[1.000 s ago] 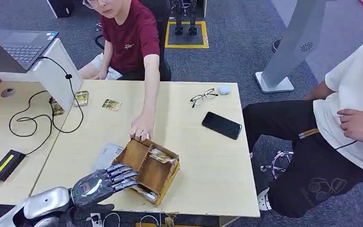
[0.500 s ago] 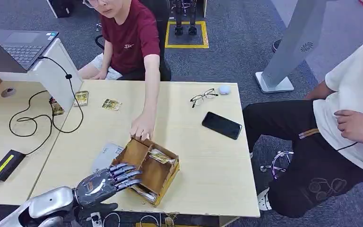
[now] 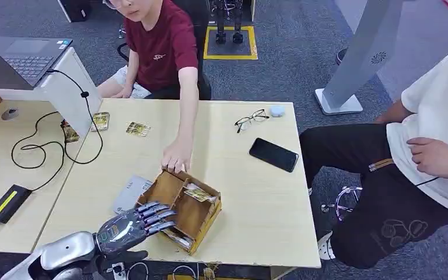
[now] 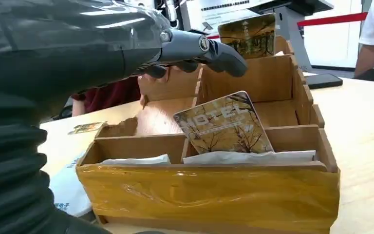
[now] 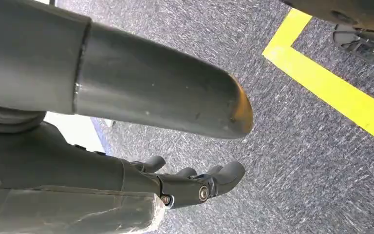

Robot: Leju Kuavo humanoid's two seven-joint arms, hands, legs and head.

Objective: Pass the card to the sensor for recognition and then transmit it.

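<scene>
A wooden divided box sits near the table's front edge. Picture cards stand in it: one in a far compartment and one in a near compartment. The near card leans upright in the left wrist view, and another card stands behind it. My left hand hovers over the box's near-left part, fingers stretched out and holding nothing. A flat grey-white pad lies left of the box. My right hand hangs over the carpet, fingers loosely apart and holding nothing.
A seated person's hand rests on the box's far rim. Two loose cards lie farther back. Glasses and a black phone lie to the right. A laptop, cables and a second person flank the table.
My left forearm has edged slightly forward, and the hand stays over the box. The person's hand remains on the far rim.
</scene>
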